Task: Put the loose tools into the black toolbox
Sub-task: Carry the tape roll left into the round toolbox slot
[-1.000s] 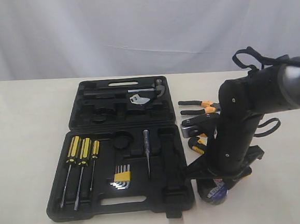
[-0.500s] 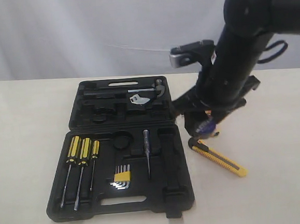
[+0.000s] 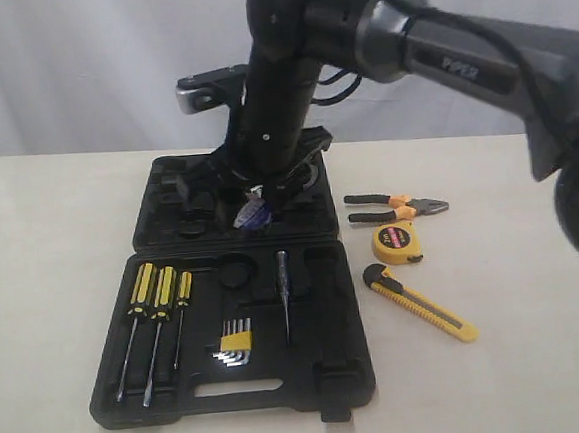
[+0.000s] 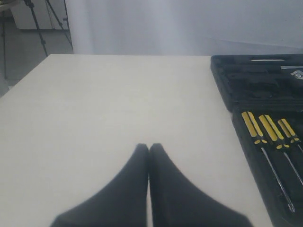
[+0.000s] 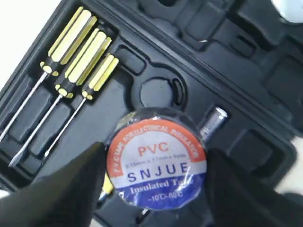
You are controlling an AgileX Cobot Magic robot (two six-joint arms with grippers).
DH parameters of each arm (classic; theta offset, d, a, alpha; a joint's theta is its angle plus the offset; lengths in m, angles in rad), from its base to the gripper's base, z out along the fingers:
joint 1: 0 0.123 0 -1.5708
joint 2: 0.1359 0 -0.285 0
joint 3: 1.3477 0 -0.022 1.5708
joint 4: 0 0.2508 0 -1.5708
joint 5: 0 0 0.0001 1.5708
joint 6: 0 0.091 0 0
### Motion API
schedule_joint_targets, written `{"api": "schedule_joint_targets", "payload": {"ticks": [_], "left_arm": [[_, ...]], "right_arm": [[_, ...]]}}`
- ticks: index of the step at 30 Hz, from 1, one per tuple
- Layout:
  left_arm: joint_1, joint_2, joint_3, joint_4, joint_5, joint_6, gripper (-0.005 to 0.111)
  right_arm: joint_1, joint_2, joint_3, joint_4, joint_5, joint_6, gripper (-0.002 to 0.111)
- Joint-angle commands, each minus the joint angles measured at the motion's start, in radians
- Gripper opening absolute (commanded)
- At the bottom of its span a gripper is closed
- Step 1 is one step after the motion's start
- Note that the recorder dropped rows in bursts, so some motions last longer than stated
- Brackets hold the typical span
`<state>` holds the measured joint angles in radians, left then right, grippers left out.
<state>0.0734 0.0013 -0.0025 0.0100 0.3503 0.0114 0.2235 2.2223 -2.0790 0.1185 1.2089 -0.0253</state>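
**Exterior view.** You are seeing the black toolbox (image 3: 117, 385) lying open on the desk (image 3: 49, 225), both halves flat.
- Your right tool (image 3: 252, 203) is reaching across over the toolbox, near the hinge line between the two halves.
- It is gripping the black tape roll (image 3: 251, 217) and holding it high above the moulded recesses.
- The pliers (image 3: 394, 206), tape measure (image 3: 397, 242) and utility knife (image 3: 420, 302) are lying loose on the desk, just right of the toolbox, in a line from far to near.
- Three screwdrivers (image 3: 156, 307) and a hex key set (image 3: 237, 343) are sitting in the near half.

**Left wrist view.** Your left tool (image 4: 149, 152) is hanging over bare desk with its tips pressed together, holding nothing. A corner of the toolbox is showing beside it.

**Right wrist view.** Two dark fingers (image 5: 61, 189) are clamping the tape roll from either side, and its red-white-blue label is facing the camera. A round recess (image 5: 158, 92) and the screwdrivers are lying beneath it.
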Motion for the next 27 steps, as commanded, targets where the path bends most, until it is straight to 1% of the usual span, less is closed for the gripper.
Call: {"api": "schedule_joint_targets", "payload": {"ticks": [1,8,15,27], "left_arm": [[-0.005,-0.001,0.003,-0.010,-0.008,-0.004,0.000],[-0.005,-0.001,0.003,-0.010,-0.008,-0.004,0.000],[-0.005,-0.001,0.003,-0.010,-0.008,-0.004,0.000],[-0.005,-0.001,0.003,-0.010,-0.008,-0.004,0.000]], "right_arm": [[0.024,0.079,-0.038,0.011,0.011,-0.011,0.025],[0.040,0.151,-0.038,0.008,-0.121,-0.014,0.025],[0.040,0.199,-0.038,0.007,-0.200,-0.014,0.025],[0.037,0.204,-0.036,-0.016,-0.198,-0.014,0.025]]}}
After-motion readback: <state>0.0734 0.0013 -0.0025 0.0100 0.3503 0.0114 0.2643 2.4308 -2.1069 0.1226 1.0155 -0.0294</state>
